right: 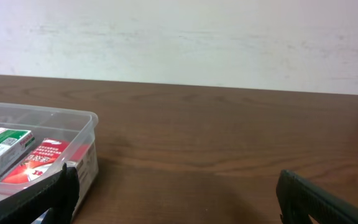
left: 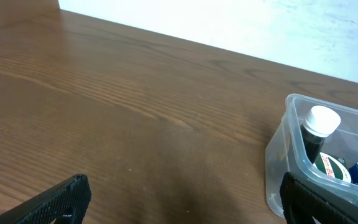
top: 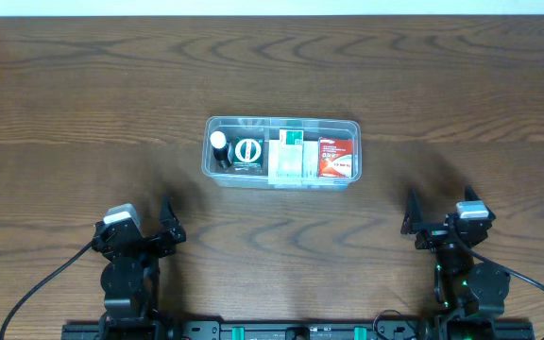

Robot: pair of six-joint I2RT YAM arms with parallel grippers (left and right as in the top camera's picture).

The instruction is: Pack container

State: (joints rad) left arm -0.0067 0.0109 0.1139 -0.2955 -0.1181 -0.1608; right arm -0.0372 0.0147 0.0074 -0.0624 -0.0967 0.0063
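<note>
Overhead gives us the wooden table (top: pixel 83 104) filling the shot, and right in the middle sits the container (top: pixel 358 151), clear plastic, long side running left to right, already loaded. We see both arms down at the near edge, well apart from it on either side. On the left wrist view the left gripper (left: pixel 185 210) is spread wide, nothing between its fingers, with the container's corner off to its right. Over to the right wrist view: the right gripper (right: pixel 179 202) is just as wide and bare, the container at its left. Inside the container we spot a red box (top: pixel 336 157) at the right end, a green-and-white box (top: pixel 291 156) beside it, then a dark round item (top: pixel 247 151), and a white-capped bottle (top: pixel 218 142) at the left end.
</note>
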